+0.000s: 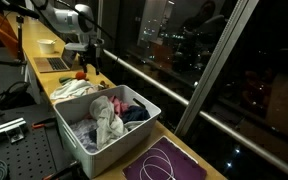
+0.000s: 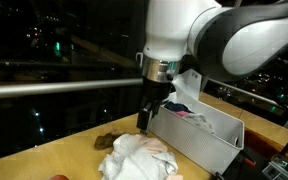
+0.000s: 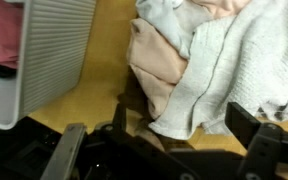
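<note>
Fingers (image 2: 147,118) spread over cloth pile (image 2: 134,158) — wrist view shows peach garment (image 3: 156,70).

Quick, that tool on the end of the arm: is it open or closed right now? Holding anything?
Tool: open, holding nothing; it hangs over the heap of clothes beside the white bin.

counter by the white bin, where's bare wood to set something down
Bare counter runs between the cloth pile and the window rail. A narrow bare strip lies between the pile and the white bin. Crowded: the bin is full of clothes, and the open gripper hangs over the pile.
</note>
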Controlling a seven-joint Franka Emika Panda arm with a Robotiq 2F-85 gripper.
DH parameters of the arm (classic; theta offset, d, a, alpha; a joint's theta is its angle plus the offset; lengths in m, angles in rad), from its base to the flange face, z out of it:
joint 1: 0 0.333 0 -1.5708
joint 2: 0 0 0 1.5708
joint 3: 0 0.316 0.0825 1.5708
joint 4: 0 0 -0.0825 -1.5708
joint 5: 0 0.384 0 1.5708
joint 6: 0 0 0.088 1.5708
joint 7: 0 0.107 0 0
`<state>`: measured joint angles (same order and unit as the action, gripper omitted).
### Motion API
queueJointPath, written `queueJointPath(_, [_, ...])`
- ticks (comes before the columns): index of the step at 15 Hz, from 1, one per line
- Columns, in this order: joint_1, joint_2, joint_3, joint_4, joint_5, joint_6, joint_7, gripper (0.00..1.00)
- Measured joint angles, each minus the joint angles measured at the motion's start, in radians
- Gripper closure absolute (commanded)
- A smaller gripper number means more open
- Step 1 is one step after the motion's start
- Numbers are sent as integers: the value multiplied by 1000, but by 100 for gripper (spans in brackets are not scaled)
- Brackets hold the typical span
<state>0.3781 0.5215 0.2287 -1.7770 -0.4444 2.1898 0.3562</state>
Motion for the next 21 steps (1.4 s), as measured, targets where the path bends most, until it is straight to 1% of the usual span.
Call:
queueJointPath(5, [3,160,-12,38,83,107,-67,0])
queueJointPath(9, [4,265,-15,86,123,129,-116,0])
queueJointPath(12, [5,313,-16,116,138,129,-138,0])
queueJointPath(13, [6,326,-16,125,142,129,-146,25])
queueJointPath(14, [9,338,-16,133,145,129,-151,26])
queueJointPath(16, [22,358,-18,150,146,126,-156,41])
queueJointPath(17, [29,361,-20,158,146,124,-157,49])
queueJointPath(21, [48,363,-21,176,146,119,-157,77])
